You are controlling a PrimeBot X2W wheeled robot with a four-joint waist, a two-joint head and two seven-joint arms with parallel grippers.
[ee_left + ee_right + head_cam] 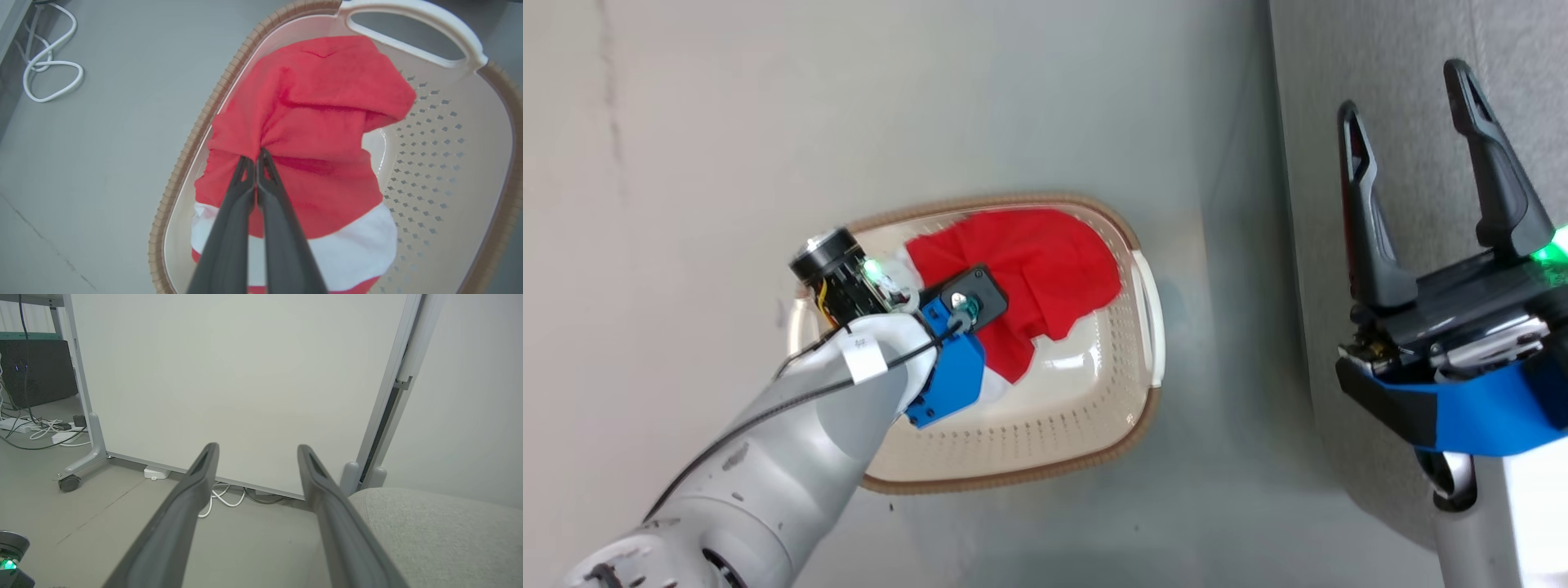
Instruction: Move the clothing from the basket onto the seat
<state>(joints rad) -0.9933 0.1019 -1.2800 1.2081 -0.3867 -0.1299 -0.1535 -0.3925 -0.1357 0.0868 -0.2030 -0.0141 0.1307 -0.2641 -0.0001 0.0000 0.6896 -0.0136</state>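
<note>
Left gripper (256,157) jaws are clamped on one red clothing (318,122) piece, lying inside one basket (449,163). At 3 o'clock, right gripper (1403,86) jaws are held apart above one grey seat (1380,33).

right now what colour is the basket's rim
Brown, woven-look, around the cream basket; clearest in the left wrist view.

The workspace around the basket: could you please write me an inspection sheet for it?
surface: plain grey floor.
job's things: red-and-white clothing lies in the basket; grey seat to the robot's right.
clutter: small white box by the panel.
hands: left hand shut, pinching a fold of the clothing; right hand open, empty.
cables: white cable looped on the floor; other cables under the panel.
surroundings: the panel is white, on a wheeled frame.
</note>
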